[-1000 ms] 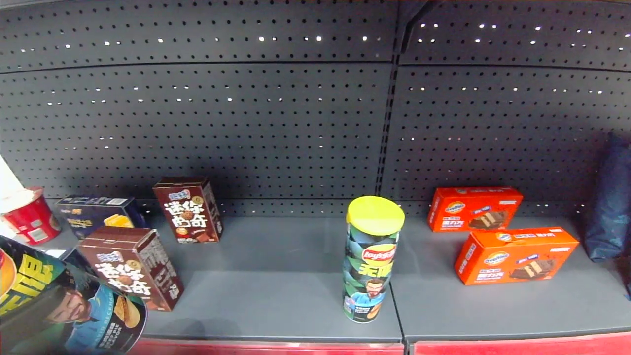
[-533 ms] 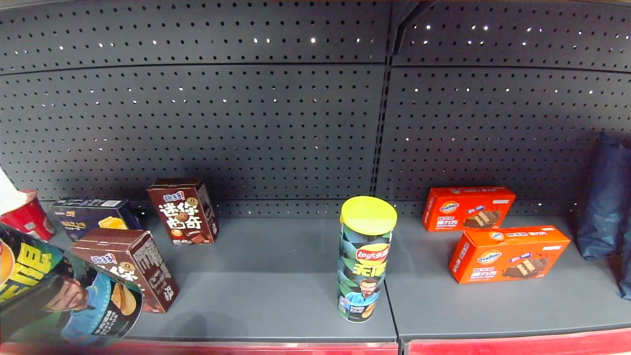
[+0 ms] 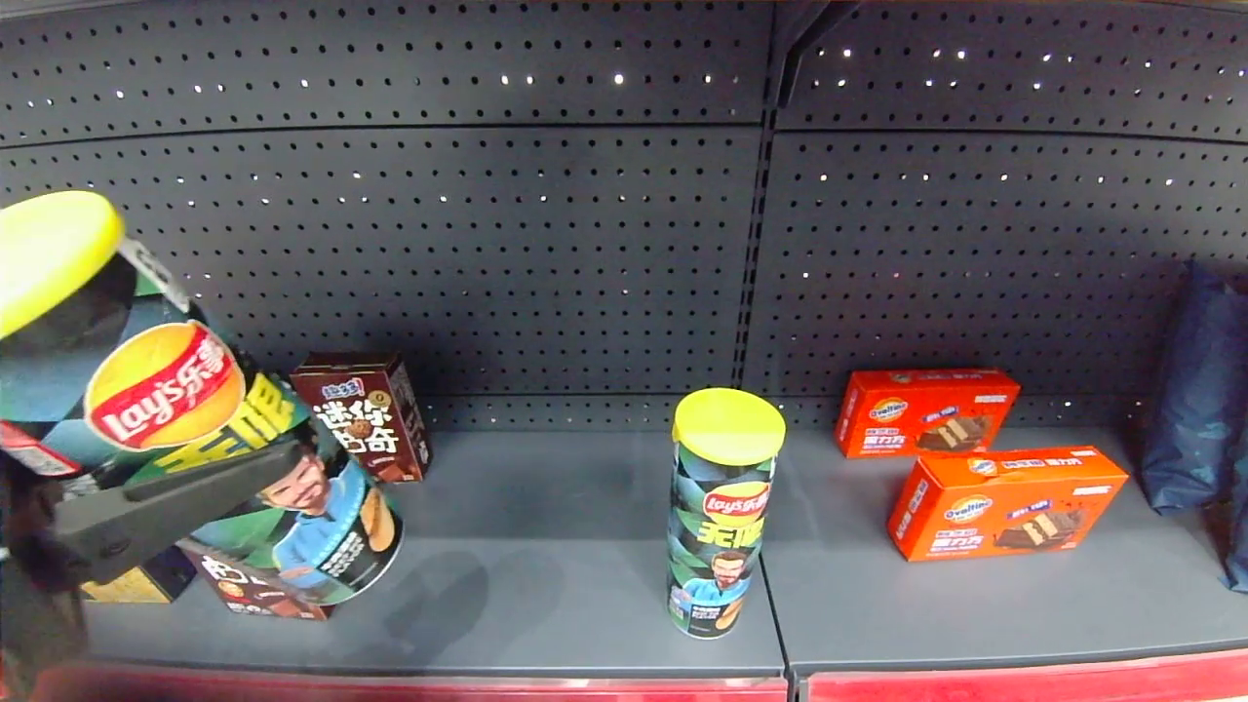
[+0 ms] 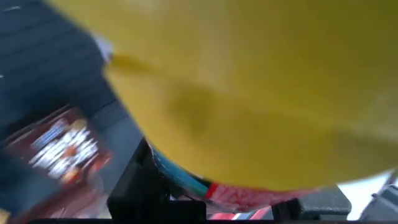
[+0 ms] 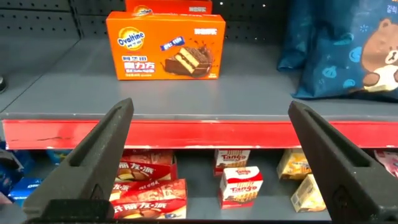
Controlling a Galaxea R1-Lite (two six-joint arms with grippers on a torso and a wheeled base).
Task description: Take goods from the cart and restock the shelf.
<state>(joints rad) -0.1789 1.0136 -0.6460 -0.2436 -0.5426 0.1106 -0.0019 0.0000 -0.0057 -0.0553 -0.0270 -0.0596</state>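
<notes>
At the far left of the shelf (image 3: 546,546), the left gripper (image 3: 195,487) is closed around the held chip can (image 3: 156,390), one dark finger lying across the printed wall at about mid-height. The can is in the air and tilted, with its yellow lid (image 3: 49,253) leaning up and to the left and its base low, over the near left part of the shelf. Just behind its base a brown biscuit box (image 3: 253,590) is partly hidden, and a second brown biscuit box (image 3: 366,414) stands farther back

I judge the can to be light and stiff, but thin-walled and glossy, so it could slip or dent under a hard squeeze, and the chips inside are brittle. The middle of the body is the sound place to hold it, since the lid would likely pop off. Being tall and narrow, it will tip unless its base lands flat

Near the middle, the standing chip can (image 3: 726,512) is upright by the front edge. Between it and the biscuit boxes lies bare shelf, a likely spot for the held one. To the right lie two orange wafer boxes (image 3: 1009,499), then dark blue bags (image 3: 1194,390)

The right gripper (image 5: 211,168) hangs wide open and empty before the shelf's red edge, near an orange box
</notes>
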